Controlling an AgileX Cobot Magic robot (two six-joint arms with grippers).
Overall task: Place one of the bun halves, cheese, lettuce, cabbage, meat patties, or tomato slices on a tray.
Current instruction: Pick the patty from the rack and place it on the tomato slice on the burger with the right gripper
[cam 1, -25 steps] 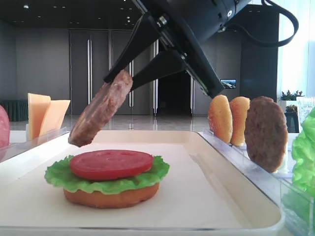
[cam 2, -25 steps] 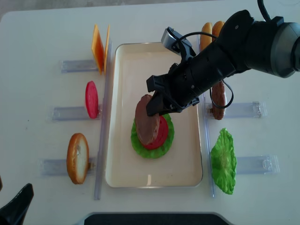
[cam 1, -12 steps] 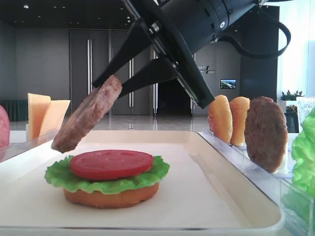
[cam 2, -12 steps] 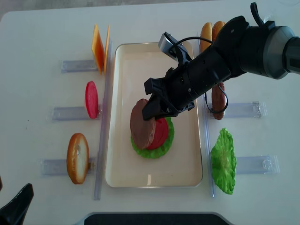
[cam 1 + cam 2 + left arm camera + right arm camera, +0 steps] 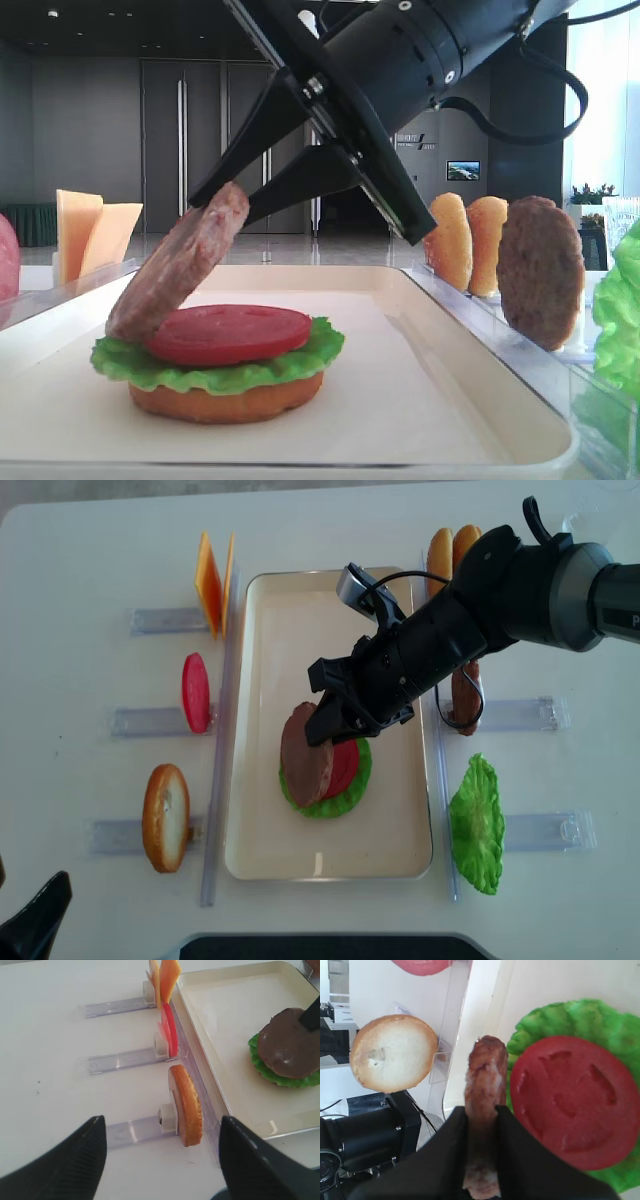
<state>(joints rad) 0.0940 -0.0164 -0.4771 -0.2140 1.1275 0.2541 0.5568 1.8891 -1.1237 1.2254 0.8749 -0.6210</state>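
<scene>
Low side cam + overhead cam share tray [image 5: 262, 610]; wrist cams close

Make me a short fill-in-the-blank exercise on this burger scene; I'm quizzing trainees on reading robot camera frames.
1. The right gripper is shut on a meat ____.
2. The held meat patty is tilted, its lower edge over the stack's ____ side in the front view.
3. On the tray, the tomato slice lies directly on the ____.
4. The left gripper holds ____.

Missing words: patty; left; lettuce; nothing
</scene>
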